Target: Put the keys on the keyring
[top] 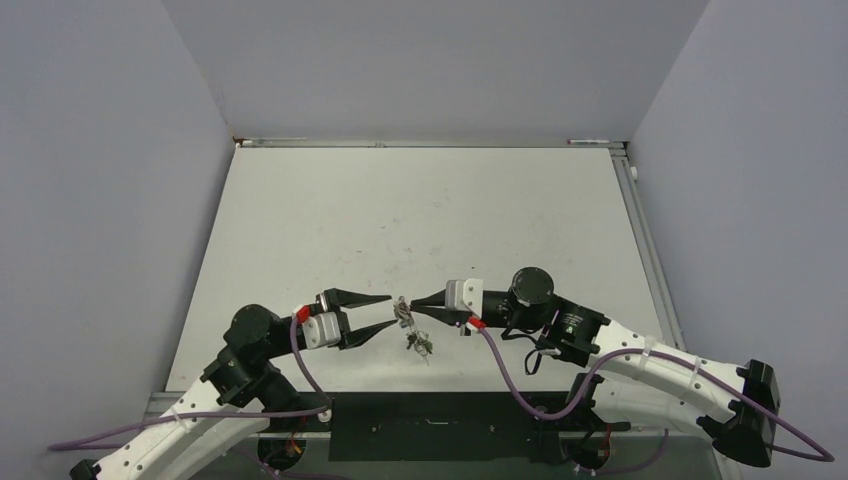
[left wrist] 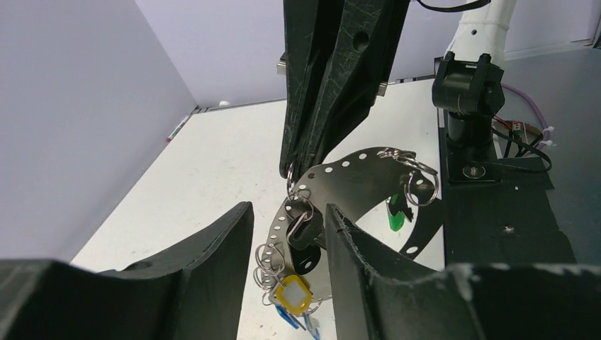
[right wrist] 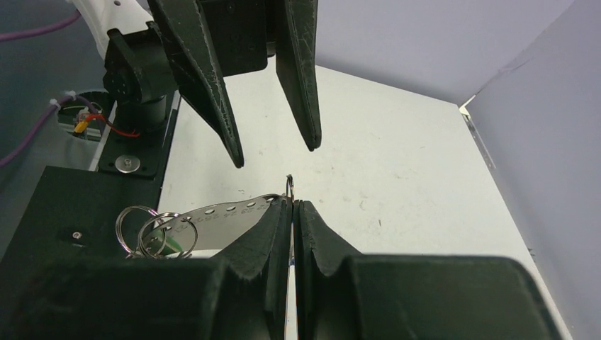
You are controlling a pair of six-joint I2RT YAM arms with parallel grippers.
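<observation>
right hand [right wrist: 292, 204] closed, clamped on keyring [left wrist: 354, 176], a curved perforated metal band, near front edge of table [top: 420, 210]. left hand [left wrist: 287, 212] open, fingers astride band's lower stretch; contact unclear. black key [left wrist: 305, 249], yellow key [left wrist: 293, 294] and blue key [left wrist: 310, 327] bunched on small split rings at lower end. green key [left wrist: 395, 218] hanging below upper end, beside two larger split rings [left wrist: 419, 185].

White scuffed table [top: 420, 215], plain lavender-grey walls [top: 100, 200] enclosing three sides; even light
</observation>
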